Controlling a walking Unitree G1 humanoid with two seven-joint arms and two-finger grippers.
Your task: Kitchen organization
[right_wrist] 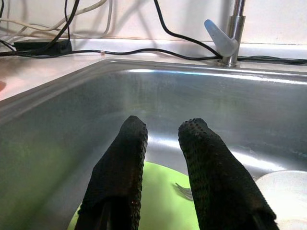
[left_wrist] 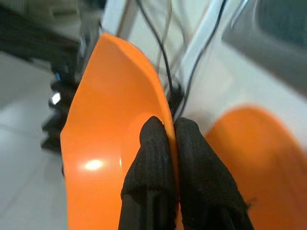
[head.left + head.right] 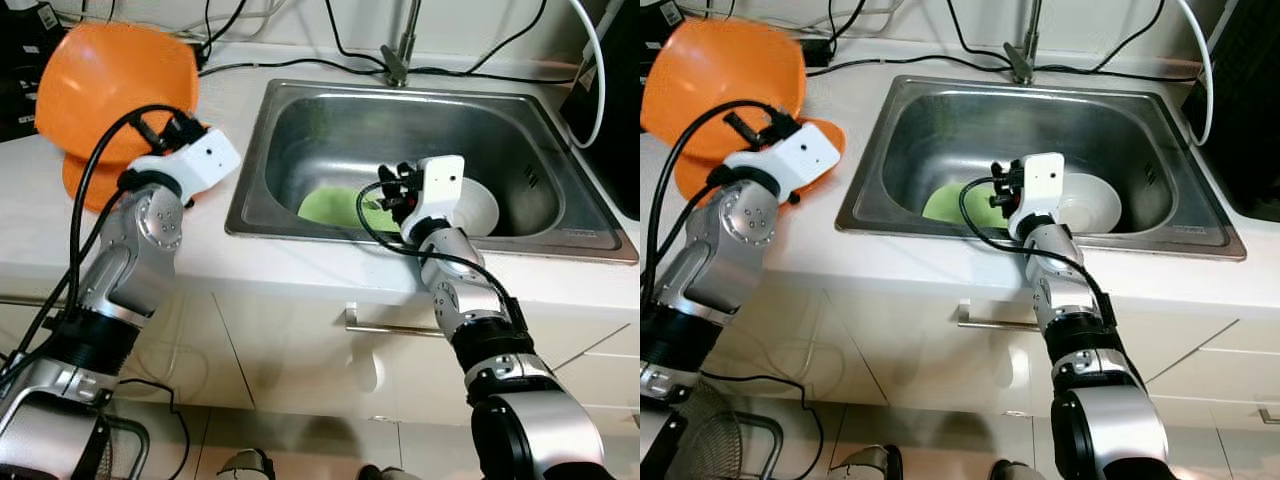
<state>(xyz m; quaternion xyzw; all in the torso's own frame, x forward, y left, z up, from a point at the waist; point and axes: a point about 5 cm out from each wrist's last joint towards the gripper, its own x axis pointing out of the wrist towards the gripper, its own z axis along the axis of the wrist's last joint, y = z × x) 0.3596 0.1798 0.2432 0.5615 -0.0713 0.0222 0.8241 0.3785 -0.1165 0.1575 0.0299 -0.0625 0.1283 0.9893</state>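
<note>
White counter surrounds the steel sink (image 3: 560,215): left of it, the left gripper (image 2: 170,143) is clamped on the rim of an orange bowl (image 3: 115,85), raised above an orange plate (image 3: 690,175). Inside the sink, the right gripper (image 1: 163,158) hangs parted and empty over a green plate (image 3: 330,207) beside a white bowl (image 3: 480,207). Judged stiff, light and slippery plastic; rim grips suit both.
</note>
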